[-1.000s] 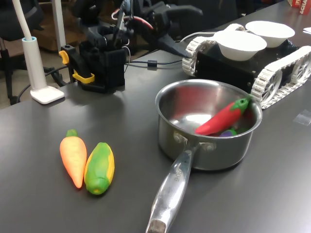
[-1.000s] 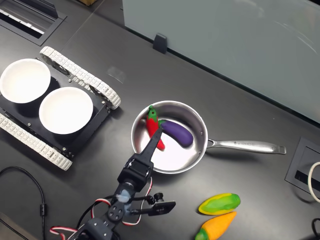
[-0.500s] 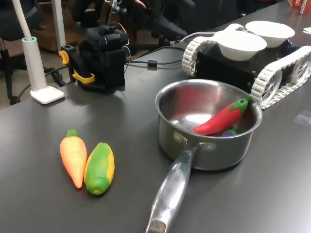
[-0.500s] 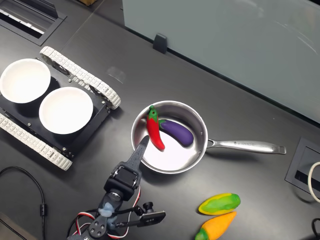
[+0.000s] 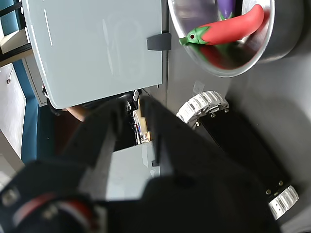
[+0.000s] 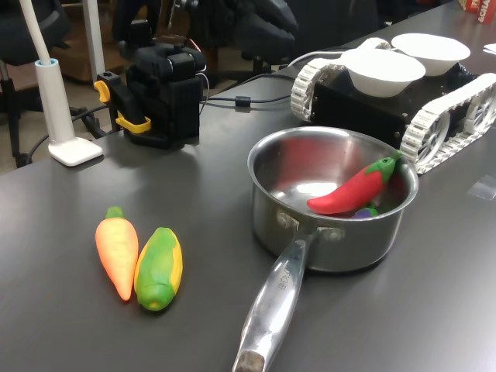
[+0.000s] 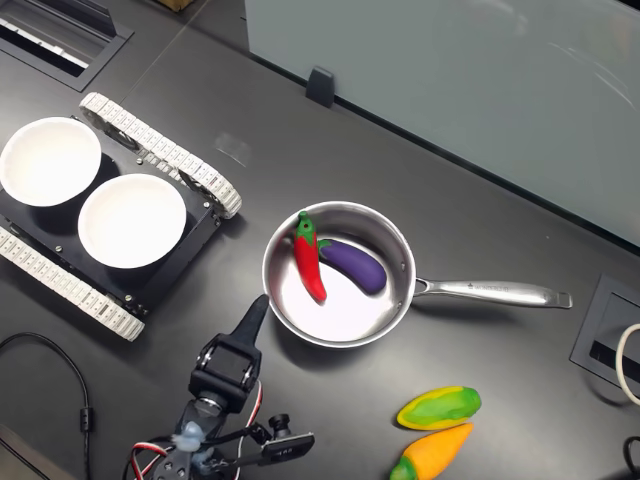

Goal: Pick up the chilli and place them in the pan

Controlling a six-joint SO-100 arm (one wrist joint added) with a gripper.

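The chilli [image 7: 308, 262] lies inside the pan [image 7: 392, 303] beside a purple toy aubergine [image 7: 353, 264], and the gripper [image 7: 256, 310], fingers together and empty, hangs just outside the pan's near-left rim in the second exterior view, so placement appears complete and only retreat remains.

Hidden and cut-off parts

In the first exterior view the purple eggplant [image 6: 363, 211] is mostly hidden behind the pan's near wall; the gripper [image 5: 130, 109] is blurred in the wrist view.
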